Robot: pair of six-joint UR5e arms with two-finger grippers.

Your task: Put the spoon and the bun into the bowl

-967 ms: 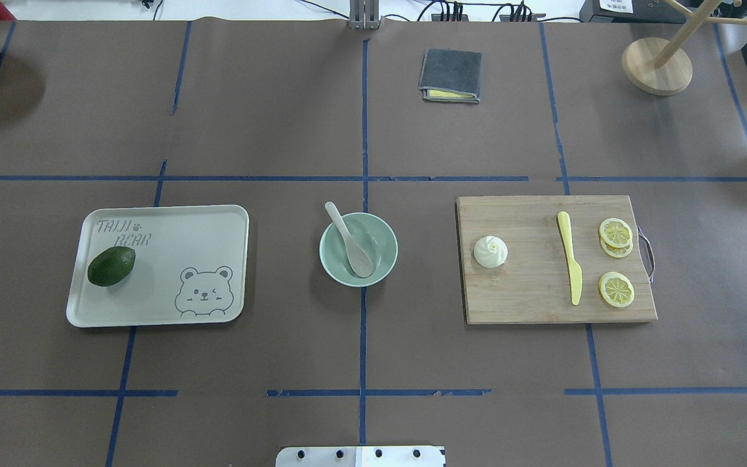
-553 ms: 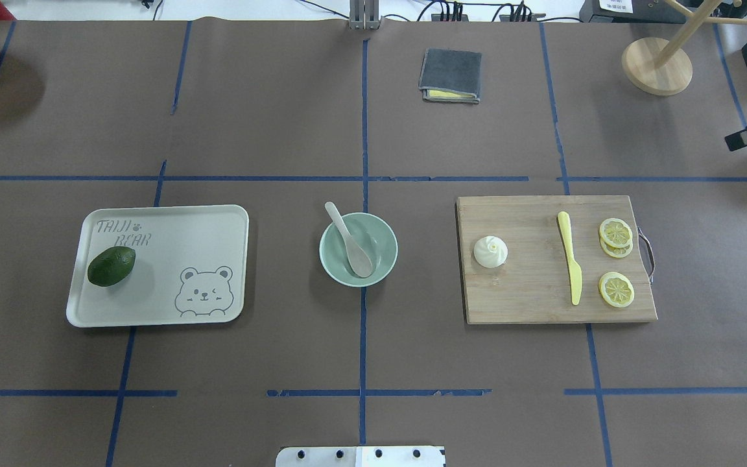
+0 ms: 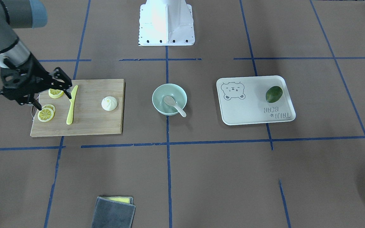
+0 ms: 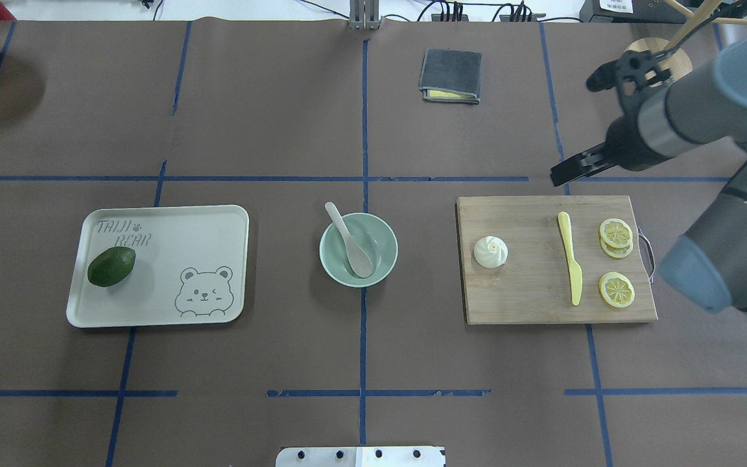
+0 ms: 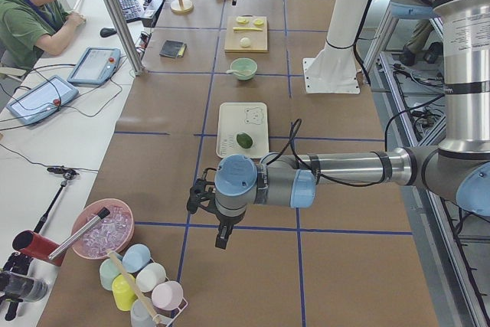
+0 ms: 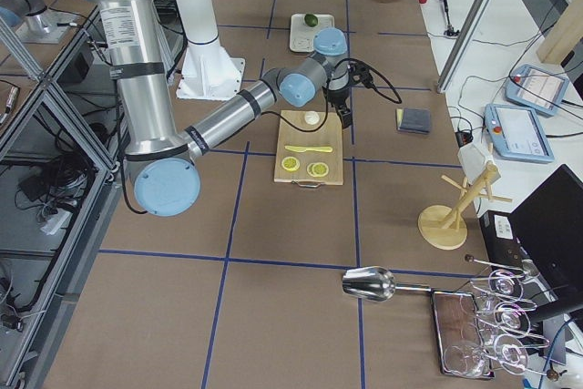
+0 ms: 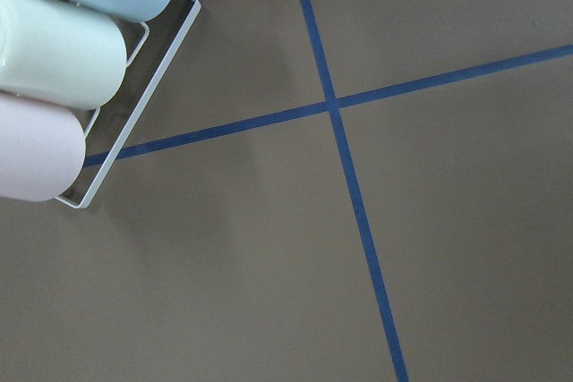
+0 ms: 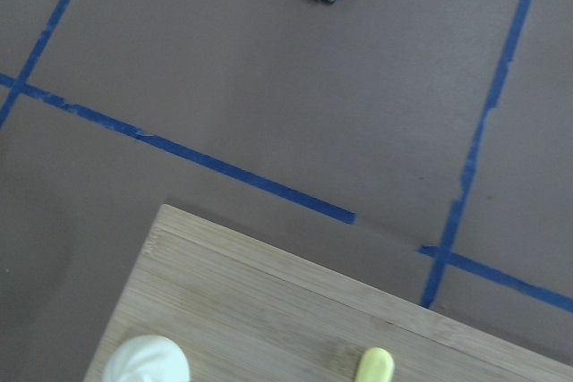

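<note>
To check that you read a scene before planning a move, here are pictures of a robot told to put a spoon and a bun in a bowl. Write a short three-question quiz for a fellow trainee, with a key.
1. True or false: the spoon has its scoop inside the bowl.
2. Where does the bun rest? A: in the bowl. B: on the cutting board. C: on the tray.
3. Short answer: is the right gripper open or shut?

Key: 1 true. 2 B. 3 open.
</note>
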